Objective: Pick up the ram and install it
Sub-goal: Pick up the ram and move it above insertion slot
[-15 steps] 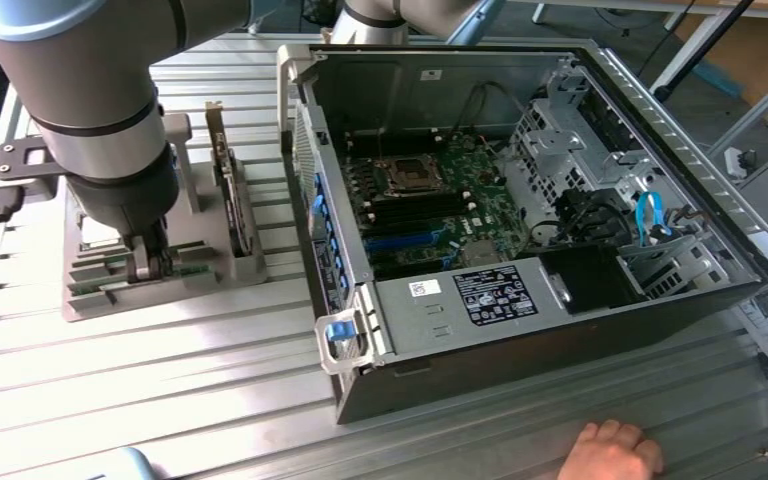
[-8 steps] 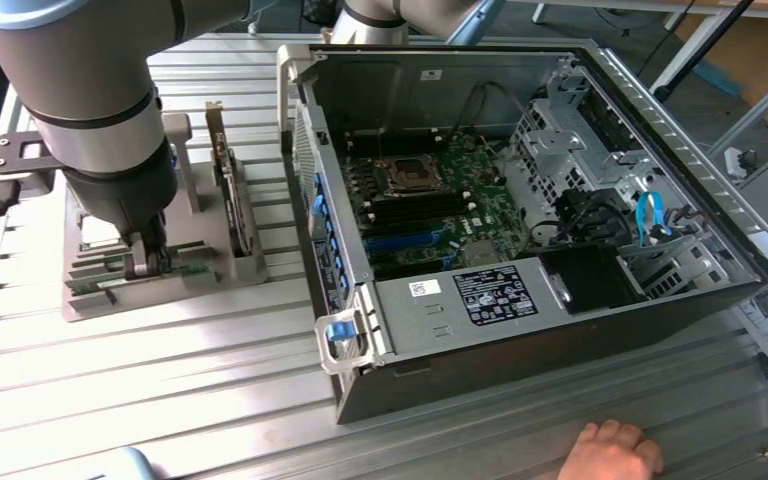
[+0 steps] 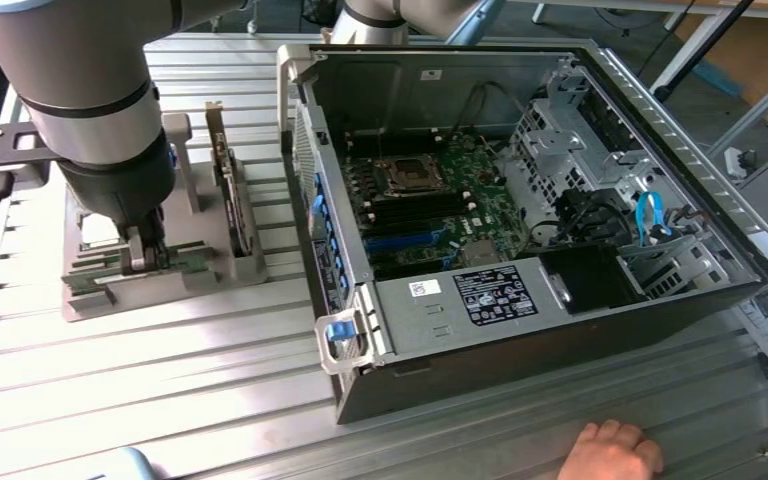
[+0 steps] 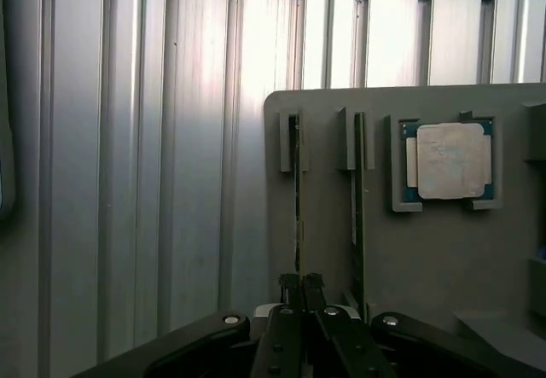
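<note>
One step in hand, seemingly pick-up: end effector (image 4: pixel 301 282) pinched shut on the ram (image 4: pixel 298 190), edge-up in its holder (image 4: pixel 426 258). Calls for a straight lift clear of the stick (image 4: pixel 358 190) just beside.

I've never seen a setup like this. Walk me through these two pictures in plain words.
The big grey tube is a robot arm, ending in a two-fingered gripper. One picture comes from a camera standing off the arm. The other comes from a camera on its wrist, looking past the fingers.

On the ribbed metal table sit an open computer case and a grey holder. The holder carries an upright dark card, a square silver processor chip, and two thin sticks on edge in slots.

The gripper is down at the holder, closed, apparently on the edge of one stick, the ram. The second stick stands beside it. A person's hand rests by the case.
</note>
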Available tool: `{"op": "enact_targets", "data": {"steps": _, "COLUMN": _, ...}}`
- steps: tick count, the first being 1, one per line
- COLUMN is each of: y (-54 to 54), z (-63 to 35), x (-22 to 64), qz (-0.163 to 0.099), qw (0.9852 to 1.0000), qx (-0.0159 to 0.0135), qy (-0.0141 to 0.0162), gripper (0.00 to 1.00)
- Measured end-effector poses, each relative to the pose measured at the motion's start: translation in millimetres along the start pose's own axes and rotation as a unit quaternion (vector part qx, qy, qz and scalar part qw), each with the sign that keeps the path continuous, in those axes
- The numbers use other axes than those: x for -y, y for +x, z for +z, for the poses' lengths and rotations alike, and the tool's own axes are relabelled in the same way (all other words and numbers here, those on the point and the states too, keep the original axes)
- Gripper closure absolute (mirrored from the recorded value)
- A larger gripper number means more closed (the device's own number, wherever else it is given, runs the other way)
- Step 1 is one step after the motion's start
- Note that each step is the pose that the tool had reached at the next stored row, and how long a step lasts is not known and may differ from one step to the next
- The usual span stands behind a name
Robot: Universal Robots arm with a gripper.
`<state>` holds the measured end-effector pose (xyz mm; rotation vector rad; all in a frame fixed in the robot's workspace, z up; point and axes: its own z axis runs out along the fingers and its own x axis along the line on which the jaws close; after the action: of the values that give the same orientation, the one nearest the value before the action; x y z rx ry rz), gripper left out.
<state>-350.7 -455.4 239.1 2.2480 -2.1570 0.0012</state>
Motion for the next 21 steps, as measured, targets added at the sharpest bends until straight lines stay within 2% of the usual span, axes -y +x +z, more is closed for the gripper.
{"op": "enact_targets", "data": {"steps": 21, "y": 0.6, "z": -31.7, "x": -0.5, "qz": 0.000, "qw": 1.0000, "qx": 0.0000, "qy": -0.0001, "gripper": 0.88}}
